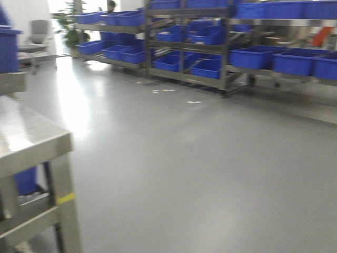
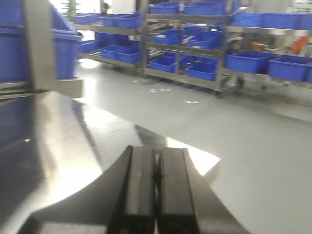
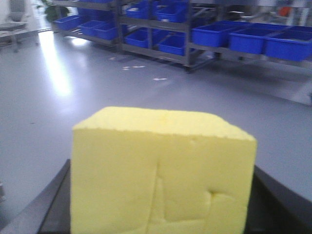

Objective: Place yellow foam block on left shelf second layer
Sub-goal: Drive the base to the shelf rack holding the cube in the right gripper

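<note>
Your left tool [image 2: 156,155] is pressed together and empty, with the steel shelf [image 2: 58,146] top just beneath it. Your right tool [image 3: 161,217] is clamped on the yellow foam block [image 3: 163,165], held between its jaws. This looks like the carry step. Next, swing the block left toward the shelf's second layer.
</note>
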Robot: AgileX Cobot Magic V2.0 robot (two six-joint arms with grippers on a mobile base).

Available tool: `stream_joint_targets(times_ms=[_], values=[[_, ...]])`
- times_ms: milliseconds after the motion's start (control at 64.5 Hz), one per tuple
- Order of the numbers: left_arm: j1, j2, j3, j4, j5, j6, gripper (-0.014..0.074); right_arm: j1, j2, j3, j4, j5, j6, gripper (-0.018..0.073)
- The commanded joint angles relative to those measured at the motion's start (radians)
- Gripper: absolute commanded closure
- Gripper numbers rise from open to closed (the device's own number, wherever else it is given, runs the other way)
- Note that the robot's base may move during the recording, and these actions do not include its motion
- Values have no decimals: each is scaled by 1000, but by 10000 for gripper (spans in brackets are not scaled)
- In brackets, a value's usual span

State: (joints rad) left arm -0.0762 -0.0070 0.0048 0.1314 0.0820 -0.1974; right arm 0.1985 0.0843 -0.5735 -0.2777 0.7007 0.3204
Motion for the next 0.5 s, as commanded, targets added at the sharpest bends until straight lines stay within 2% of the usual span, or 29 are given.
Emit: stream_joint_targets(times_ms=[0, 481], values=[[-7, 7, 26, -7, -82, -4, 460, -3, 16, -24, -24, -84, -10, 280], [-7, 7, 26, -7, -88, -4, 460, -3, 16, -24, -24, -84, -10, 280]])
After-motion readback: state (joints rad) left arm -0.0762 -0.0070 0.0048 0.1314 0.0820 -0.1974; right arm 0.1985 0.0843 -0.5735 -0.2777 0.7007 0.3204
